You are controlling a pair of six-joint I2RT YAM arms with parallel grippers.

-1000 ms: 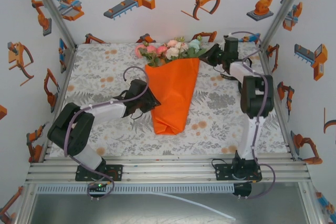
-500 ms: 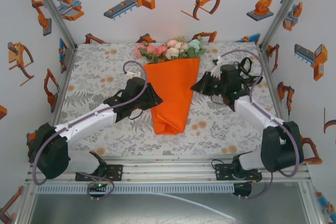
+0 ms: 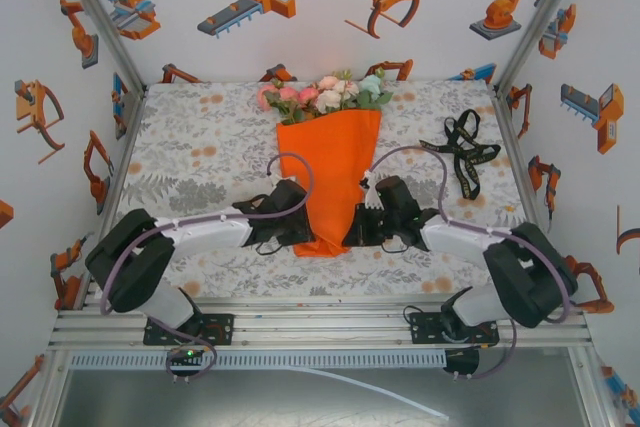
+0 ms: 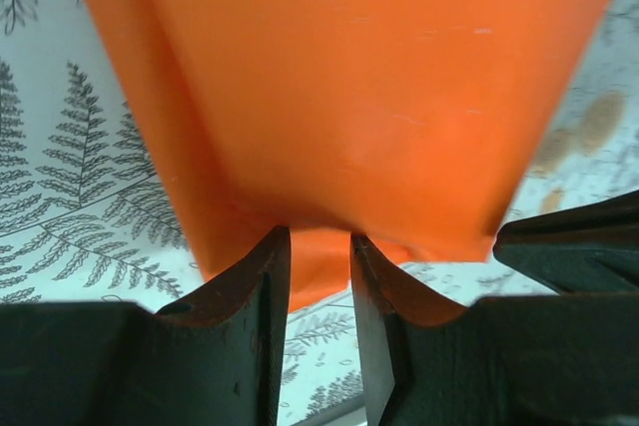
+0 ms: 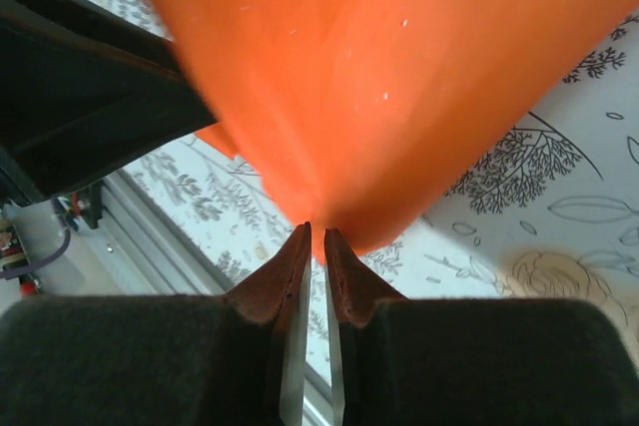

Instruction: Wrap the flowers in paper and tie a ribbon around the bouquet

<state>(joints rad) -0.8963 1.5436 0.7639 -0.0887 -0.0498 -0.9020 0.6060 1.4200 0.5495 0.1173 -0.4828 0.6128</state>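
Left wrist view shows your left gripper (image 4: pixel 319 256) closing on the bottom edge of the thin, floppy bright orange paper cone (image 4: pixel 349 87) just ahead, right gripper (image 5: pixel 316 246) part open at its opposite corner, so lift gently to avoid tearing.

bouquet (image 3: pixel 328 162): orange paper cone lying flat on my worktop, pink, white and mint blooms at the far end, narrow tip nearest. black ribbon (image 3: pixel 463 152): loosely heaped, well apart on the right.

No legible text, labels or numbers on anything
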